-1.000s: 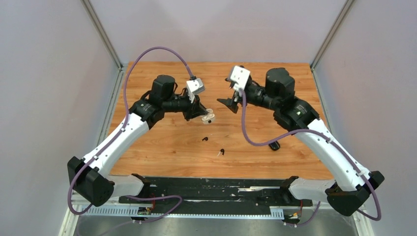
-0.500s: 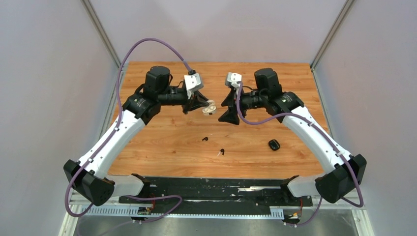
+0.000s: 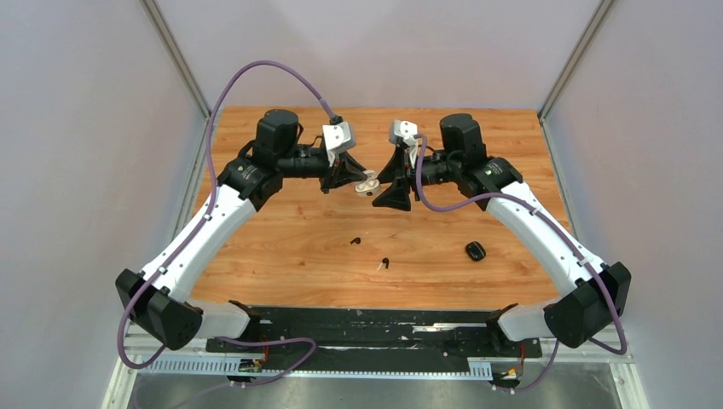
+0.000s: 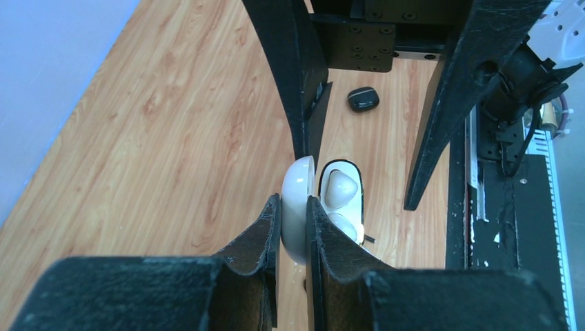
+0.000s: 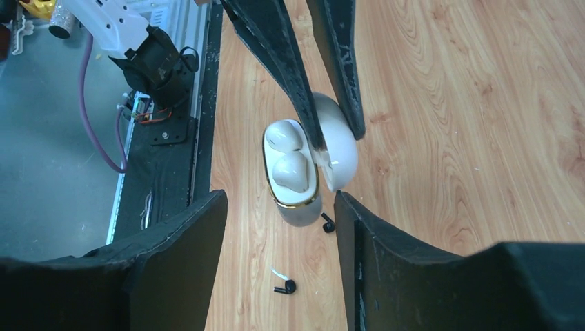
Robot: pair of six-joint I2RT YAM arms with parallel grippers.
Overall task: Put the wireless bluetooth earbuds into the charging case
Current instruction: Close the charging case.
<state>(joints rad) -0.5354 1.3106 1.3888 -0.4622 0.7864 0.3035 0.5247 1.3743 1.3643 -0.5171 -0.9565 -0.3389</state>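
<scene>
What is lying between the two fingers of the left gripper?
The open white charging case, its lid clamped by the left gripper. The left wrist view shows this; two white earbuds sit in the case's body.

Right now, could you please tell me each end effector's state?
Left end effector: shut on the lid of the white charging case.
Right end effector: open, empty.

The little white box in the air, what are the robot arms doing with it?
The left pincer holds an open white charging case up off the table by its lid. Two white earbuds sit inside it. The right pincer is open and points at the case, not gripping it. Two black earbuds and a small black case lie on the wooden table.
</scene>
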